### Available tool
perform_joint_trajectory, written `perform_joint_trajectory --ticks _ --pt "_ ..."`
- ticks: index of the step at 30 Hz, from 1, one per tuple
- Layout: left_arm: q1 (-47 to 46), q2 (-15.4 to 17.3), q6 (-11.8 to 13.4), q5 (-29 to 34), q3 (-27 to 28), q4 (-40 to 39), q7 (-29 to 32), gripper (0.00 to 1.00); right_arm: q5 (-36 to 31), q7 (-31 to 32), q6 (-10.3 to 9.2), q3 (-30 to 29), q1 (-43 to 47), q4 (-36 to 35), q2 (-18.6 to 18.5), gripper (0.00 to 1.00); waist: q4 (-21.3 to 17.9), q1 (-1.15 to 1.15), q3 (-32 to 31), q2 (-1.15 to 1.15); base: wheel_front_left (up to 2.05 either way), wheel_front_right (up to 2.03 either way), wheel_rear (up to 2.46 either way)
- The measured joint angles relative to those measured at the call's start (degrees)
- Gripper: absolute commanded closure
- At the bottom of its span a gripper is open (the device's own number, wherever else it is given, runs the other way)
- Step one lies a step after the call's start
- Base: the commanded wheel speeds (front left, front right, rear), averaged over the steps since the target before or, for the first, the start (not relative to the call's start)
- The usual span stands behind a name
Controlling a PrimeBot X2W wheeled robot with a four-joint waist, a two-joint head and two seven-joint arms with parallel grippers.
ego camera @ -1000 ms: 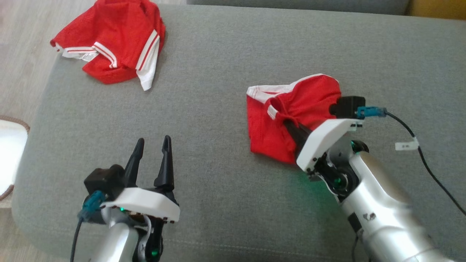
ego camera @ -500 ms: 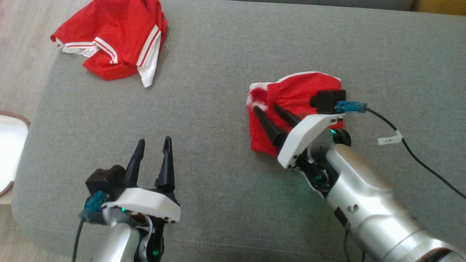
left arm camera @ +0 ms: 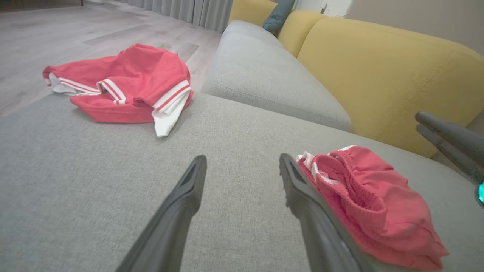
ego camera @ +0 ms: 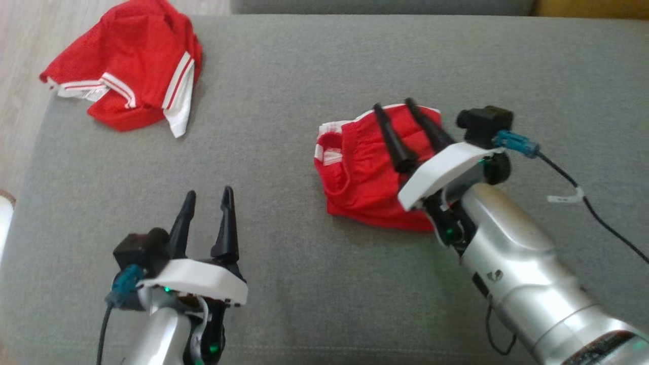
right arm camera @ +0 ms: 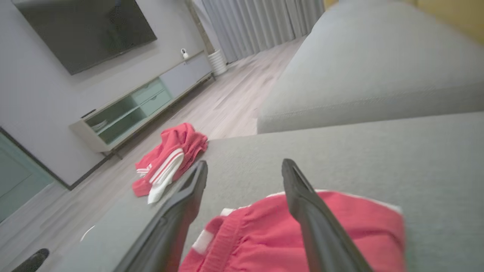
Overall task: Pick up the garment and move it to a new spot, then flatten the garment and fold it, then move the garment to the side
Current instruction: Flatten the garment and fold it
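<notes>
- red shorts (ego camera: 362, 175) with a white-trimmed waistband lie loosely folded right of centre on the grey seat cushion (ego camera: 284, 76) in the head view.
- the right gripper (ego camera: 393, 104) reaches across the red shorts from the lower right with its two fingers spread and nothing pinched between them. Whether they touch the cloth cannot be told.
- the left gripper (ego camera: 209, 191) hangs over bare cushion at the lower left, well apart from the shorts, fingers spread and empty.
- a red jersey (ego camera: 127, 76) with white stripes lies bunched at the cushion's far left corner, beside the wooden floor (ego camera: 20, 30).
- a dark cable (ego camera: 598, 218) trails from the right wrist camera.
- in the left wrist view the left gripper (left arm camera: 242, 158) is spread, with grey fabric between the fingers. The red shorts (left arm camera: 363, 204) lie just to its right.
- the other arm's dark fingers (left arm camera: 450, 139) enter at the right edge, in front of the yellow backrest (left arm camera: 378, 71). The red jersey (left arm camera: 128, 81) sits far left.
- in the right wrist view the right gripper (right arm camera: 245, 163) stands parted over the red shorts (right arm camera: 261, 238), which spread under and between the fingers.
- beyond lie the red jersey (right arm camera: 166, 162), a low cabinet (right arm camera: 140, 109), a wall television (right arm camera: 83, 30) and curtains (right arm camera: 257, 22).
</notes>
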Motion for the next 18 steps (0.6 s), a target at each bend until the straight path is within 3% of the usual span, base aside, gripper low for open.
perform_joint_trajectory --ticks 7,13,18 --pt "-0.5 0.0 0.4 0.0 0.9 0.0 0.0 0.0 -12.6 -3.0 0.0 -12.2 1.1 2.2 0.0 0.0 -2.1 0.0 -2.4 0.0 0.0 0.0 0.0" --pt "-0.1 0.0 0.4 0.1 1.4 0.3 -0.1 0.0 -23.4 -3.1 0.0 -25.0 11.3 -6.3 0.0 0.0 -3.1 0.0 -4.5 0.0 0.0 0.0 0.0" --pt "1.1 0.0 0.6 0.7 1.5 0.2 -0.1 0.0 -28.1 -3.1 0.0 -29.3 19.4 -12.8 0.1 0.0 -3.3 0.0 -5.5 0.0 0.0 0.0 0.0"
